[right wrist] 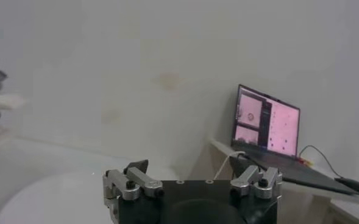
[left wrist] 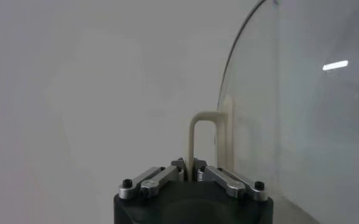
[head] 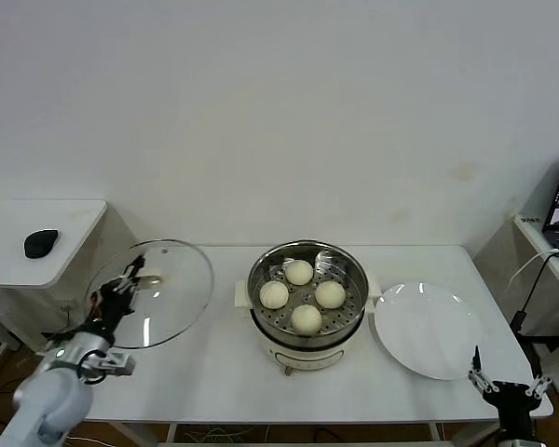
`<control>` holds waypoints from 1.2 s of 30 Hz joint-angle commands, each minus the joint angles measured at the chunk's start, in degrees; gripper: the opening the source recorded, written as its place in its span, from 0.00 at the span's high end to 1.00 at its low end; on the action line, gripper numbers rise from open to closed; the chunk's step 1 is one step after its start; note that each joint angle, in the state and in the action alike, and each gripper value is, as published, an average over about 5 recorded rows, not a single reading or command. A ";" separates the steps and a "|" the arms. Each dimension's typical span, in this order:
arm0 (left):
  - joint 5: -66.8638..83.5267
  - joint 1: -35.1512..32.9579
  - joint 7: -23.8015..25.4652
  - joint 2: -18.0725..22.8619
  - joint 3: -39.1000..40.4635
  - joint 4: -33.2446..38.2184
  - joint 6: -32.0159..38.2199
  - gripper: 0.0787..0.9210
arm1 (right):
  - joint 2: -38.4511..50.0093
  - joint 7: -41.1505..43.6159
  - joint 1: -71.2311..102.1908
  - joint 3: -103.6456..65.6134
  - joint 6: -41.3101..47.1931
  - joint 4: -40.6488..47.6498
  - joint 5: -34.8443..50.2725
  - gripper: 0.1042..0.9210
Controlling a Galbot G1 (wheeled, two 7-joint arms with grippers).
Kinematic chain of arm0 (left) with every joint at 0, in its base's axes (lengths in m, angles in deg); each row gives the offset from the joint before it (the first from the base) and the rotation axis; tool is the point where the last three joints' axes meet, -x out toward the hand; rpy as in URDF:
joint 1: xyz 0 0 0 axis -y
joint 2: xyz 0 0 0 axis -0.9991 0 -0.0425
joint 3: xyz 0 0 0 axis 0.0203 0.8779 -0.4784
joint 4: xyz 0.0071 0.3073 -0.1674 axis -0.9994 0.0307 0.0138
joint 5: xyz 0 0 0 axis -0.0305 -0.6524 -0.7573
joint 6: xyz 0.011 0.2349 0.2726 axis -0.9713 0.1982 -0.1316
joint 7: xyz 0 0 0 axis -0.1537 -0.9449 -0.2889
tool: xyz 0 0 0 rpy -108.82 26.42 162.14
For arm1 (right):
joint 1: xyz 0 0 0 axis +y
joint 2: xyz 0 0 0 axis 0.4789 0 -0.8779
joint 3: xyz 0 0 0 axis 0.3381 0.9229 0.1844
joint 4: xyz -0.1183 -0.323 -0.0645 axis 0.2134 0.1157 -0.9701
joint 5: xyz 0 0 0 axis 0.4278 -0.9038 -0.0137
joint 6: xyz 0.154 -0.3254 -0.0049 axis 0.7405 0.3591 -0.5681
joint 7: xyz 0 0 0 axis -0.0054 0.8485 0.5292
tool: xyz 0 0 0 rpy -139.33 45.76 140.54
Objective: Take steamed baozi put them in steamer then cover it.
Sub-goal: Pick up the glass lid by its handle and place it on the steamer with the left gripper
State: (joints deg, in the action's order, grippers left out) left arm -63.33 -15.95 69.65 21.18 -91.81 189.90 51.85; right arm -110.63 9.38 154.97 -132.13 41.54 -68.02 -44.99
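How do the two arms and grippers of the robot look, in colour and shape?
The left arm is rounded and silver-grey. The left gripper and right gripper each have a black block body and silver metal linkage fingers with black screws. A dark cable loop shows at the left wrist, but no markings show.

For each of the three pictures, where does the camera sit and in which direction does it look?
Head view: high, looking down at the table; both arms show.
Left wrist view: behind the left gripper, shut on the cover handle.
Right wrist view: behind the open right gripper, facing a laptop.
Shared: the head view also shows the cover and steamer.
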 commanded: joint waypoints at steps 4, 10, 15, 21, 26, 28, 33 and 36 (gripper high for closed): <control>-3.94 21.11 11.56 4.69 27.73 7.26 -20.19 0.92 | -2.30 -0.90 -1.85 1.76 -2.66 3.01 -7.31 0.12; -12.12 27.03 16.49 12.75 34.52 3.16 -22.49 0.92 | -2.42 -1.90 -2.16 2.20 -4.06 4.90 -10.27 0.12; -19.28 28.87 19.53 18.75 38.26 0.37 -23.27 0.92 | -2.43 -1.95 -2.30 2.16 -4.06 5.09 -10.35 0.12; -23.57 29.76 21.24 25.42 40.14 -4.01 -23.39 0.92 | -2.45 -1.96 -2.52 2.25 -4.26 5.59 -10.42 0.12; -24.45 29.59 20.76 28.48 40.64 -7.62 -22.98 0.92 | -2.40 -1.94 -2.53 2.13 -4.70 6.20 -10.43 0.12; -24.82 29.55 20.50 29.29 40.66 -8.96 -22.70 0.92 | -2.38 -1.90 -2.54 2.11 -4.79 6.39 -10.32 0.12; -25.41 29.41 20.16 29.97 40.71 -11.03 -22.08 0.92 | -2.37 -1.86 -2.69 2.12 -5.01 6.84 -10.25 0.12; -25.55 29.13 19.76 30.16 40.75 -11.74 -21.72 0.92 | -2.36 -1.91 -2.86 2.10 -5.14 7.20 -10.34 0.12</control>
State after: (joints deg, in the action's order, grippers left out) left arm -85.70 11.69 88.52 46.55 -53.59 182.93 30.61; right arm -112.90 7.62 152.31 -130.09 36.74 -61.45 -54.71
